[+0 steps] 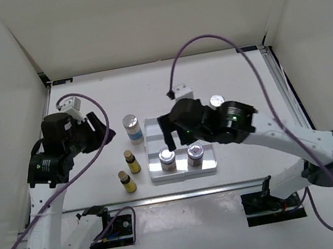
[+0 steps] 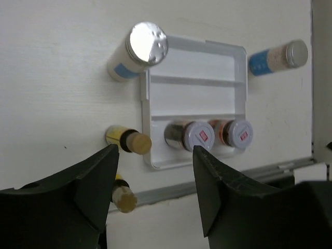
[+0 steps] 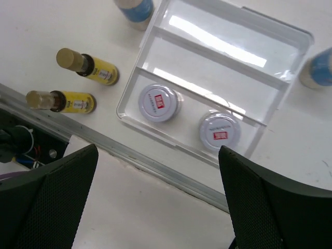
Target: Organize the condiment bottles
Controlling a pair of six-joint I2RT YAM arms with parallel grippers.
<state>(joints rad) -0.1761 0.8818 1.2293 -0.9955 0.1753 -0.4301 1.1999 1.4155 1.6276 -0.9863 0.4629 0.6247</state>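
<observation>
The tray (image 1: pixel 176 123) is sitting on the table (image 1: pixel 85 99) between the two arms. It has three compartments running side to side. The nearest compartment is holding the left jar (image 1: pixel 168 158) and the right jar (image 1: pixel 195 153), which are standing side by side with a small gap between them. The middle and far compartments are holding nothing.

The left white bottle (image 1: pixel 131 128) is standing on the table just beside the tray's far left corner. The right white bottle (image 1: pixel 216 101) is standing on the table at the tray's right side, partly hidden by the right arm in the top view. The far yellow bottle (image 1: pixel 132 161) is standing just left of the tray. The near yellow bottle (image 1: pixel 126 180) is standing near it, closer to the table edge.

The left gripper (image 1: pixel 101 132) is hovering left of the tray with its fingers spread and nothing between them. The right gripper (image 1: pixel 178 136) is hovering above the tray, fingers also spread wide and gripping nothing.
</observation>
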